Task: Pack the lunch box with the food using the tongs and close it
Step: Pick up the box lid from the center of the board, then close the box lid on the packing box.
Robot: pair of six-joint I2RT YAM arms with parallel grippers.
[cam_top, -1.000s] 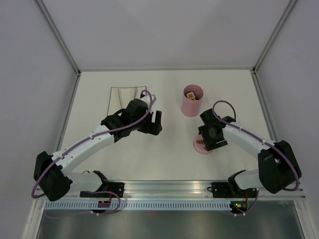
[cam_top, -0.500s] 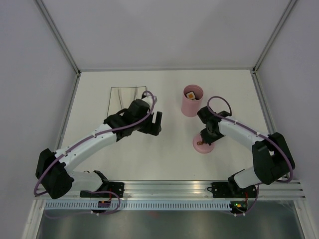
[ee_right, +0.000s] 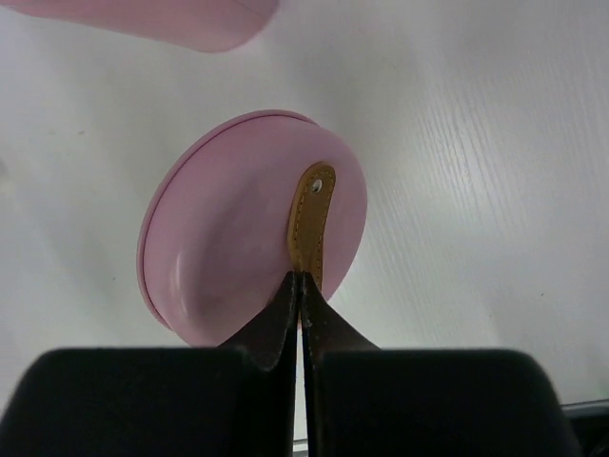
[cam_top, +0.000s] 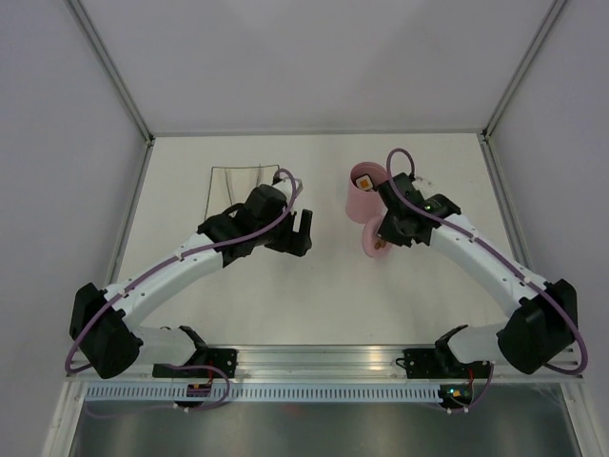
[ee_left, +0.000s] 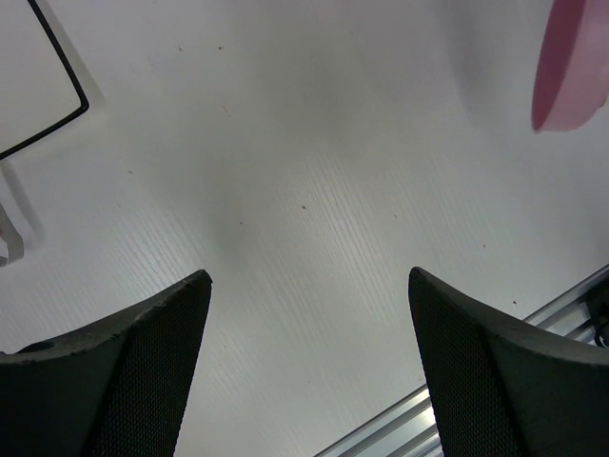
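The pink lunch box (cam_top: 360, 200) stands upright at the back of the table, open, with a piece of food (cam_top: 363, 181) showing inside. Its round pink lid (ee_right: 238, 238) hangs tilted off the table, just in front of the box. My right gripper (ee_right: 301, 281) is shut on the lid's brown handle (ee_right: 309, 214). From above, the lid (cam_top: 370, 238) shows beside the right gripper (cam_top: 383, 236). My left gripper (cam_top: 300, 233) hovers open over bare table, nothing between its fingers (ee_left: 143, 362). The silvery tongs (cam_top: 264, 177) lie across the plate.
A white square plate (cam_top: 221, 190) with a thin black rim lies at the back left, its corner (ee_left: 67, 105) in the left wrist view. A pink edge (ee_left: 571, 67) shows at that view's top right. The metal rail (cam_top: 314, 362) runs along the near edge.
My right gripper has shut on the lid's handle, raised the lid off the table and carried it back toward the lunch box. The left arm has hardly moved.
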